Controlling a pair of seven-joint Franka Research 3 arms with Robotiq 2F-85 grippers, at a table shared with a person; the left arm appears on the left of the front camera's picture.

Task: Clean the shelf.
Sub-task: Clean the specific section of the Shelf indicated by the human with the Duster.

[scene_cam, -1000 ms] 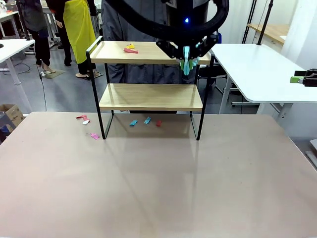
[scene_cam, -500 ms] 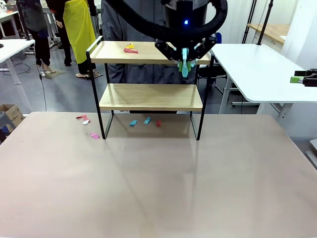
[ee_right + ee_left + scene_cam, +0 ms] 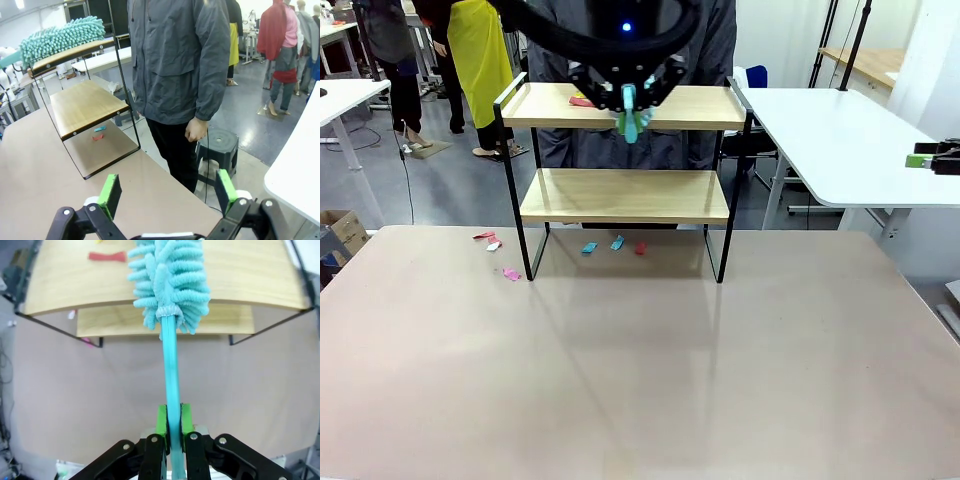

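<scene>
The shelf [image 3: 620, 196] stands at the table's far side, two light boards on a black frame. My left gripper [image 3: 628, 98] hovers in front of the top board, shut on the teal handle of a fluffy teal duster [image 3: 634, 126]. In the left wrist view the green pads [image 3: 161, 421] clamp the handle and the duster head [image 3: 170, 280] lies on the top board [image 3: 250, 275], right of a red scrap [image 3: 106, 256]. My right gripper [image 3: 167, 192] is open and empty, off the table's right side [image 3: 918, 155], looking at the shelf [image 3: 85, 105] and the duster [image 3: 60, 37].
Small pink, blue and red scraps [image 3: 617, 243] lie on the table under and left of the shelf. A person in a grey jacket [image 3: 180, 60] stands behind the shelf, beside a stool [image 3: 220, 145]. A white table [image 3: 840, 130] is at the right.
My left gripper has carried the duster leftwards along the top board, from its right part to about the middle. The right gripper has not moved.
</scene>
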